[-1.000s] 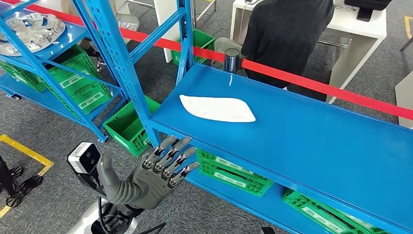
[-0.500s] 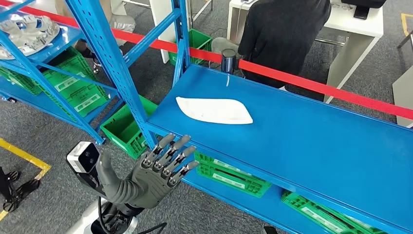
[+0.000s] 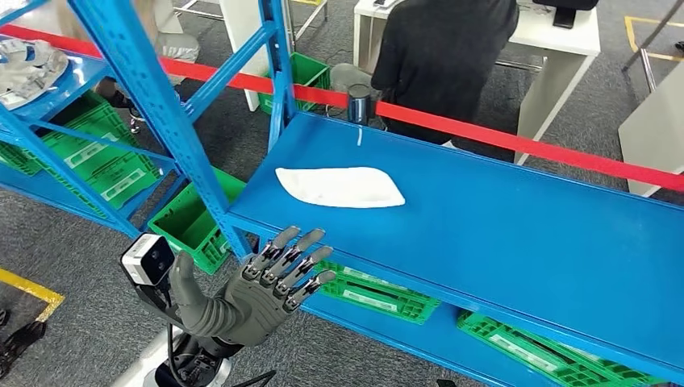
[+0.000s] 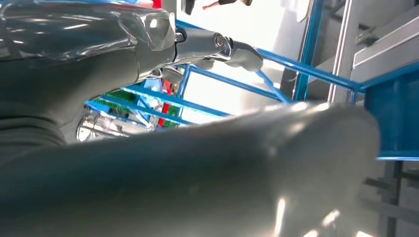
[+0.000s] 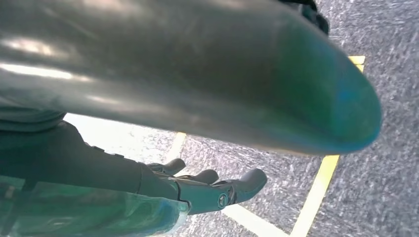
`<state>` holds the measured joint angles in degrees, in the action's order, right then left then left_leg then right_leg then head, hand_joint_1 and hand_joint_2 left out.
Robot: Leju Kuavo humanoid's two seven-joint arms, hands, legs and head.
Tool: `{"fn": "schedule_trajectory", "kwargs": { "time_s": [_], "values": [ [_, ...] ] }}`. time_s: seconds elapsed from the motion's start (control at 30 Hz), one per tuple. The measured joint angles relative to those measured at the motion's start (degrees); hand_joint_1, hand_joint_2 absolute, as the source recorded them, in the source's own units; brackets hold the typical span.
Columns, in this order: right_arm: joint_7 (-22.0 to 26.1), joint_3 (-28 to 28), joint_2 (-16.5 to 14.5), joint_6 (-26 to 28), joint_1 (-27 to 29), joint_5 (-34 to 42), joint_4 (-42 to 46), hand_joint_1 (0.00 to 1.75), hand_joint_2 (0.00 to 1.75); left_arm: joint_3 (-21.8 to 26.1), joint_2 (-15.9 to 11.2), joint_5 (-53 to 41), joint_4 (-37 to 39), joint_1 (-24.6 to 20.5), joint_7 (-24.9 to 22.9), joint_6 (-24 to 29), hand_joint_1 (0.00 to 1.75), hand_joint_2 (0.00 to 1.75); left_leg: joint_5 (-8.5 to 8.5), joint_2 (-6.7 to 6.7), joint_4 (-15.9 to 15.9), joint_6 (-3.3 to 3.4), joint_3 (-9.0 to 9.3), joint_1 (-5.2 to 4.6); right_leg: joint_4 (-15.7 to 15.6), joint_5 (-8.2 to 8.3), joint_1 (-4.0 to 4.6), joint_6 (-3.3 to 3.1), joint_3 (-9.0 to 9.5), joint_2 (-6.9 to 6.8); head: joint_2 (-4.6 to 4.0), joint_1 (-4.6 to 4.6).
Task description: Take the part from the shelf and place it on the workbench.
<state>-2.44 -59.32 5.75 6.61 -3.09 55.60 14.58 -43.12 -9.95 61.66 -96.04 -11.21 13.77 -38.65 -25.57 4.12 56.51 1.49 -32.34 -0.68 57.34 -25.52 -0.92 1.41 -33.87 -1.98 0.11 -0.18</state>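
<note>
— What carries things here?
— A blue shelf [image 3: 500,234]. One white part [image 3: 339,186] lies flat on its top deck, toward the left end. A dark cylinder [image 3: 359,103] stands at the back edge, just beside the red rail [image 3: 516,143].
— And lower down?
— Green crates [image 3: 375,289] sit on the deck below. Another green crate [image 3: 189,222] rests on the grey floor [image 3: 89,314], near the shelf's left post.

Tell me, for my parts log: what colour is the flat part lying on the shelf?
White, seen best in the head view: the flat part on the blue shelf.
</note>
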Motion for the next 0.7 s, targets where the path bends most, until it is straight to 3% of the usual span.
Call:
{"fn": "schedule_trajectory", "kwargs": {
  "time_s": [0.03,0.1,0.13,0.2,0.23,0.27,0.3,0.33,0.37,0.43,0.5,0.57,0.63,0.7],
  "values": [
    [0.1,0.1,-0.1,-0.1,0.1,0.2,0.0,0.0,0.0,-0.1,0.0,0.1,0.0,-0.2,-0.3,-0.1,0.0,0.0,-0.13,0.26,0.1,-0.23,0.0,0.1,0.0,0.09,-0.12,-0.42,0.02,0.53,0.0,-0.01],
    [0.2,0.4,-0.3,-0.3,0.4,0.5,0.0,0.0,0.0,-0.4,0.1,0.5,0.1,-0.7,-1.1,-0.3,0.0,0.0,-1.4,-0.84,1.6,-0.9,-0.61,0.47,-0.1,0.25,-0.43,-0.98,0.1,1.57,0.0,-0.04],
    [0.2,0.6,-0.4,-0.5,0.4,0.6,0.0,0.0,0.0,-0.6,0.1,0.7,0.2,-0.9,-1.3,-0.3,0.0,0.0,-2.84,-1.9,3.9,-1.28,-1.63,0.69,-0.1,0.31,-0.63,-1.21,0.2,2.09,0.0,-0.06],
    [0.2,0.8,-0.6,-0.7,0.5,0.7,0.0,0.0,0.0,-0.9,0.1,1.1,0.4,-1.1,-1.7,-0.3,0.0,0.0,-6.52,-3.52,11.6,-1.83,-5.18,1.01,-0.1,0.33,-0.59,-1.52,0.22,3.2,0.0,-0.05],
    [0.3,0.8,-0.7,-0.8,0.5,0.8,0.0,0.0,0.0,-1.1,0.1,1.2,0.6,-1.1,-1.9,-0.3,0.0,0.0,-7.75,-3.75,15.2,-1.95,-7.0,1.09,-0.1,0.35,-0.54,-1.58,0.22,3.83,0.0,-0.05],
    [0.3,0.9,-0.8,-0.9,0.5,0.9,0.0,0.0,0.0,-1.2,0.1,1.2,0.7,-1.2,-1.9,-0.3,0.0,0.0,-7.91,-3.85,17.1,-1.96,-8.08,1.15,-0.1,0.36,-0.49,-1.62,0.26,4.51,0.0,-0.04],
    [0.3,0.9,-0.9,-0.9,0.6,0.9,0.0,0.0,0.0,-1.3,0.1,1.2,0.8,-1.2,-2.0,-0.2,0.0,0.0,-6.92,-3.98,16.7,-1.85,-8.06,1.18,-0.1,0.36,-0.45,-1.61,0.33,5.2,0.0,-0.04],
    [0.3,0.9,-0.9,-0.9,0.6,0.9,0.0,0.0,0.0,-1.5,0.1,1.2,0.8,-1.3,-2.0,-0.2,0.0,0.0,-4.97,-4.29,14.0,-1.59,-6.91,1.19,-0.1,0.35,-0.4,-1.61,0.46,5.94,0.0,-0.05],
    [0.3,1.0,-0.9,-0.9,0.6,0.9,0.0,0.0,0.0,-1.6,0.1,1.3,0.8,-1.5,-2.0,-0.2,0.0,0.0,-2.62,-5.15,9.8,-1.2,-4.98,1.2,-0.1,0.35,-0.41,-1.6,0.59,6.66,0.0,-0.04],
    [0.3,1.1,-1.1,-0.9,0.5,1.0,0.0,0.0,0.0,-1.8,0.1,1.3,0.8,-1.8,-2.0,-0.1,0.0,0.0,-0.06,-7.56,2.8,-0.26,-1.59,1.21,-0.1,0.45,-0.44,-1.42,0.54,7.91,0.0,0.04],
    [0.4,1.2,-1.3,-0.9,0.4,1.0,-0.1,0.0,0.0,-2.0,0.1,1.3,0.8,-2.0,-2.0,-0.1,0.0,0.0,-0.17,-8.47,0.7,0.44,-0.57,1.03,-0.2,0.7,-0.72,-0.88,0.13,9.01,0.0,0.02],
    [0.4,1.2,-1.4,-0.9,0.6,1.0,-0.1,0.0,0.0,-2.1,0.3,1.3,0.8,-2.3,-2.1,0.0,0.0,0.0,0.11,-7.25,-0.3,0.78,0.0,1.04,-0.4,0.98,-0.8,-0.2,-0.13,9.7,0.0,-0.08],
    [0.4,1.2,-1.4,-0.9,0.7,1.0,-0.1,0.0,0.0,-2.3,0.6,1.3,0.8,-2.5,-2.1,0.0,0.0,0.0,0.87,-5.82,-2.0,1.04,1.04,1.25,1.3,0.08,-0.32,-0.03,-1.15,7.3,0.0,0.08],
    [0.4,1.2,-1.3,-0.9,0.5,1.0,-0.1,0.0,0.0,-2.4,0.7,1.3,0.9,-2.6,-2.1,0.1,0.0,0.0,1.27,-4.31,-2.8,1.23,1.48,1.1,7.5,-2.67,-0.09,-0.43,-4.25,3.91,0.0,0.25]
  ]
}}
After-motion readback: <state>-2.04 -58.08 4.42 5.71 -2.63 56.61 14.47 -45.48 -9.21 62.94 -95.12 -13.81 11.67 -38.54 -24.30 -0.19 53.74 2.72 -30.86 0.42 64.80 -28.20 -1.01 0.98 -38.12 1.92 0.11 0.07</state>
